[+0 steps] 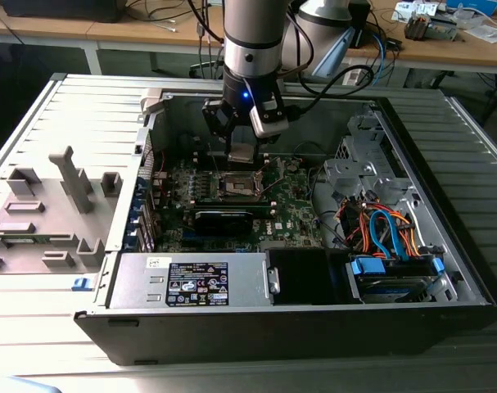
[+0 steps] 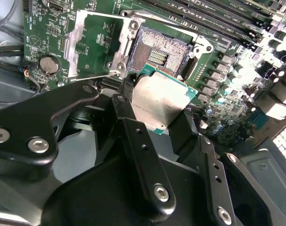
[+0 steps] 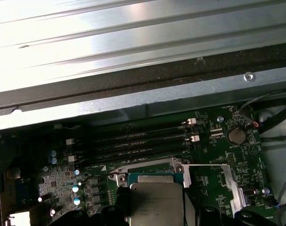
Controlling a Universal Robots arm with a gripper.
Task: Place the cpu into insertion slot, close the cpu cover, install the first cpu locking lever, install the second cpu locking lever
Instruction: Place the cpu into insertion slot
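Second wrist view: claw (image 2: pixel 154 120) clamped on cpu (image 2: pixel 162 99) w/ edges partly hidden, above insertion slot (image 2: pixel 159 49).

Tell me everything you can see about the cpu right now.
The cpu is a small flat square chip with a dull silver-grey metal top and a thin green edge. The black tool grips it at two opposite sides and holds it close to the open insertion slot, not yet seated in it.
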